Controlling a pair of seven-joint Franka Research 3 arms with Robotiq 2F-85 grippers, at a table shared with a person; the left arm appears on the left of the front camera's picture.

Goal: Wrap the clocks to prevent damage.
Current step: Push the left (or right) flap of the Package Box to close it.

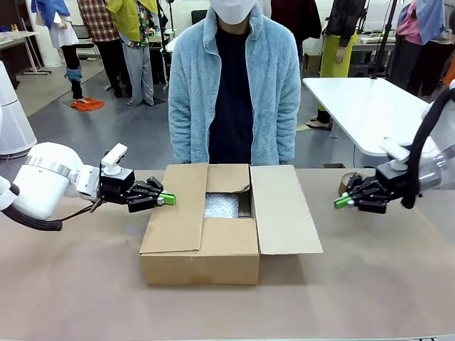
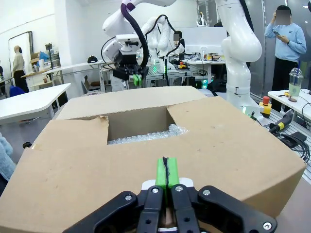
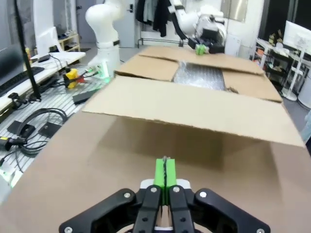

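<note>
A white table [image 1: 370, 106] is being shown just beyond the right gripper [image 1: 344, 202], standing on a grey floor [image 1: 106, 135]. Well beyond the left gripper [image 1: 168, 199], an orange cloth [image 1: 87, 104] is being seen lying on that floor (near standing people [image 1: 117, 35]), with another white table [image 1: 14, 37] farther off.

The bubble-wrapped clocks [image 1: 222, 206] lie inside the partly open cardboard box [image 1: 199, 268].

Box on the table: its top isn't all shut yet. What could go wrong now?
1. The shut left tool is at the edge of the box; a push might slide the whole box.
2. The right flap sticks out flat; the shut right tool may knock it, not lift it.
3. Pressing flaps down hard could squash the parcel inside.
</note>
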